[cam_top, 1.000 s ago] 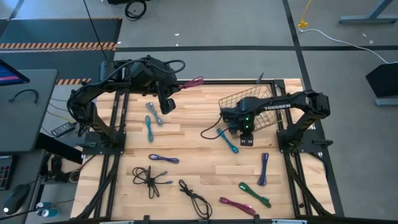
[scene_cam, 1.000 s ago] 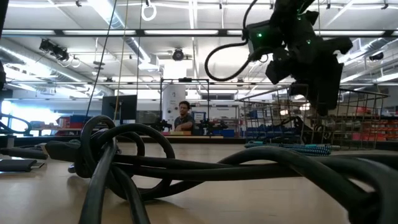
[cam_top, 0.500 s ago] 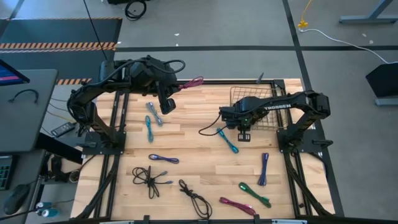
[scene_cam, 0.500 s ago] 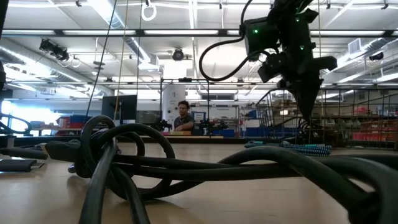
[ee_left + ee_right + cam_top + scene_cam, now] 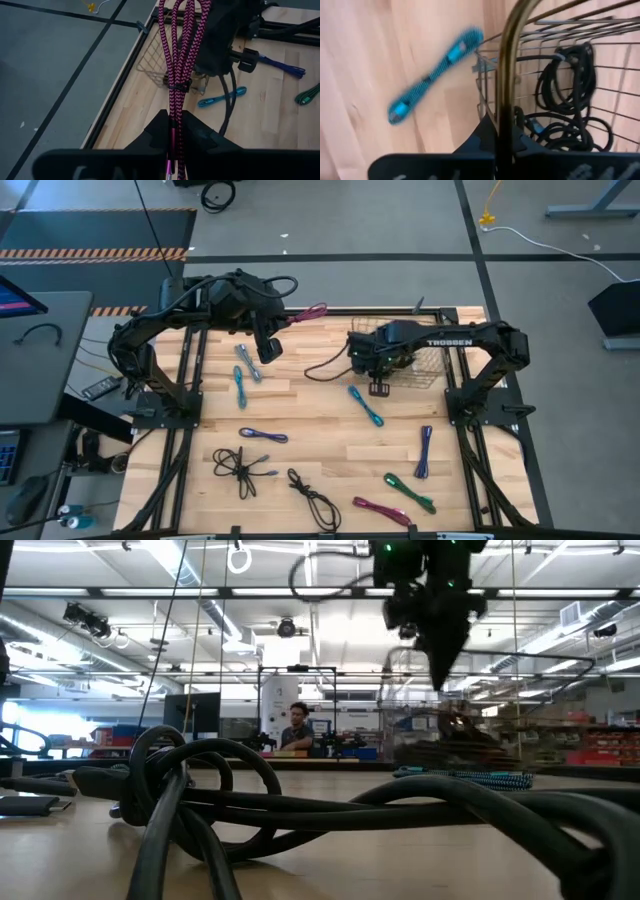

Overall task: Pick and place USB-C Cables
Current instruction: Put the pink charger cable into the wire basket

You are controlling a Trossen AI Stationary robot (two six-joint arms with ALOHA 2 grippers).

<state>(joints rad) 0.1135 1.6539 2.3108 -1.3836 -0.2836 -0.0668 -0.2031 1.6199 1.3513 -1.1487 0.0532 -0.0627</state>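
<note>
Two tools are busy: the right tool is clenched on the brass rim of the wire basket, which already holds black cables, while the left tool grasps a magenta braided USB-C cable near the tabletop's far edge. More bundles lie loose on the wood, a teal cable nearest the basket. They look light and floppy, so I'd pinch one mid-bundle, by its tie.

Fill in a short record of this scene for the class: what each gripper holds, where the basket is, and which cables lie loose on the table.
left gripper: shut on magenta cable, above the table's far left
right gripper: shut on basket rim
basket: far right of table, black cables inside
loose on table: teal cable, purple cable, green cable
</note>
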